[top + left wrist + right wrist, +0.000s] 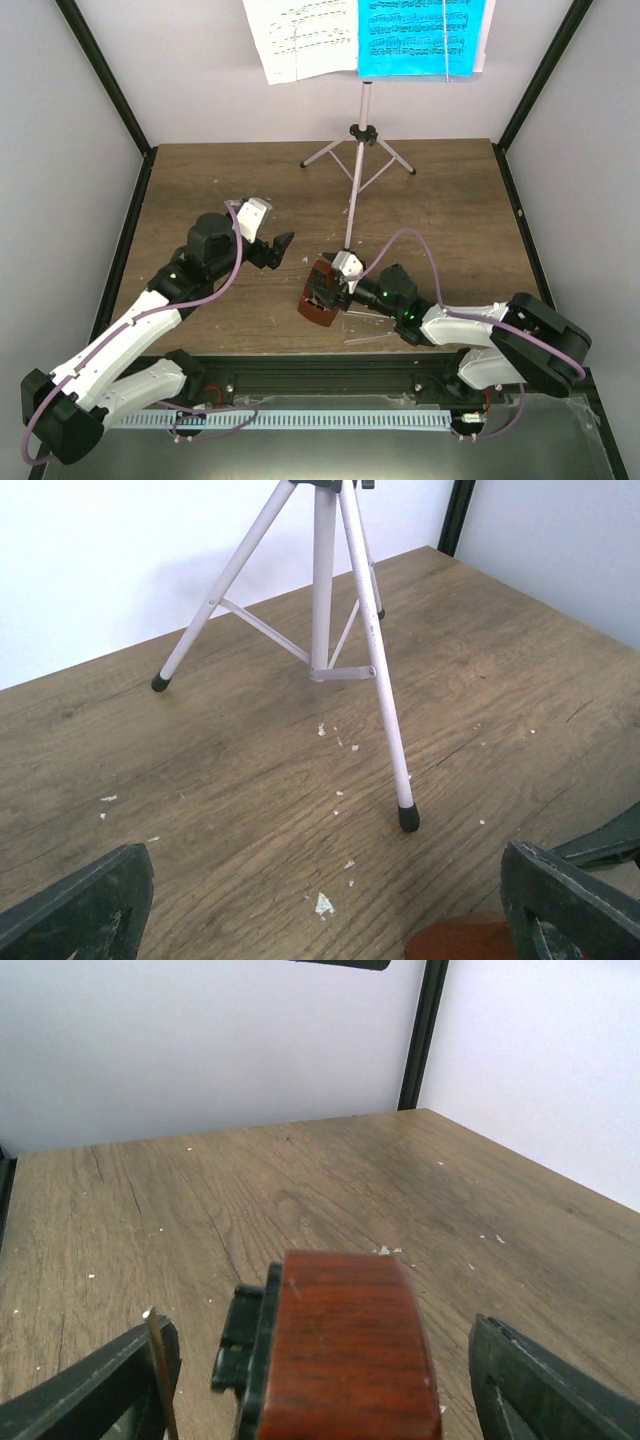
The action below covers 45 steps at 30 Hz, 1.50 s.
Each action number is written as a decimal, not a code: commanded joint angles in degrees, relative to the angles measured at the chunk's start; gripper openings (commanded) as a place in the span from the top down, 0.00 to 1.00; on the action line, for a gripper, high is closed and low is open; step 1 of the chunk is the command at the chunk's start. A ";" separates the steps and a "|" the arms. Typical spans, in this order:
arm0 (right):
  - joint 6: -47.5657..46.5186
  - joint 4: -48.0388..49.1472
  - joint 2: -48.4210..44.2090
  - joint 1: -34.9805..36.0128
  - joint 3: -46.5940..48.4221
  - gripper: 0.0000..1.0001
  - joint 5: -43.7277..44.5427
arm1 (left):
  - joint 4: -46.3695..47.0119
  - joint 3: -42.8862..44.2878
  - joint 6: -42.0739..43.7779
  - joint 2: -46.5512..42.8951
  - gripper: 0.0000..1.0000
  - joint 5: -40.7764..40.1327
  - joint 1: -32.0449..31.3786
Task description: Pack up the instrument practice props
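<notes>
table (150,740): matt wood grain | metronome (345,1350): glossy brown wood | music stand (322,580): smooth metal tube | music sheets (400,40): paper

— Where does the music stand (363,131) sit?
— Upright toward the back of the table (220,180); three pale pink legs splayed, black feet on the wood; a white sheet (300,38) and a cyan sheet (418,38) side by side on its desk.
— And the metronome (318,305)?
— Small, reddish-brown; nearer the front, close to the stand's nearest foot.
</notes>
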 commanded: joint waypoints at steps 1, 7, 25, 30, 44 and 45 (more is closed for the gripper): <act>0.69 3.10 -0.76 0.45 -1.26 0.22 0.78 | 0.76 -0.17 -0.53 -0.06 0.04 -0.90 0.22; 3.06 6.20 -1.60 0.46 -3.76 0.29 1.27 | 0.59 -0.08 -0.62 -0.03 0.04 -0.65 0.19; 5.67 8.04 -0.43 0.37 -3.82 0.45 0.21 | 0.58 -0.11 -0.46 -0.16 0.04 0.07 0.22; 5.88 8.31 0.26 0.24 -3.57 0.47 0.42 | 0.58 -0.09 -0.42 -0.15 0.04 0.13 0.16; 6.85 4.64 0.17 -0.24 -1.41 0.45 1.77 | 0.58 -0.13 -0.38 0.09 0.04 0.49 0.17; 6.83 4.17 0.19 -0.24 -1.11 0.45 2.08 | 0.63 -0.08 -0.41 0.09 0.04 0.49 0.16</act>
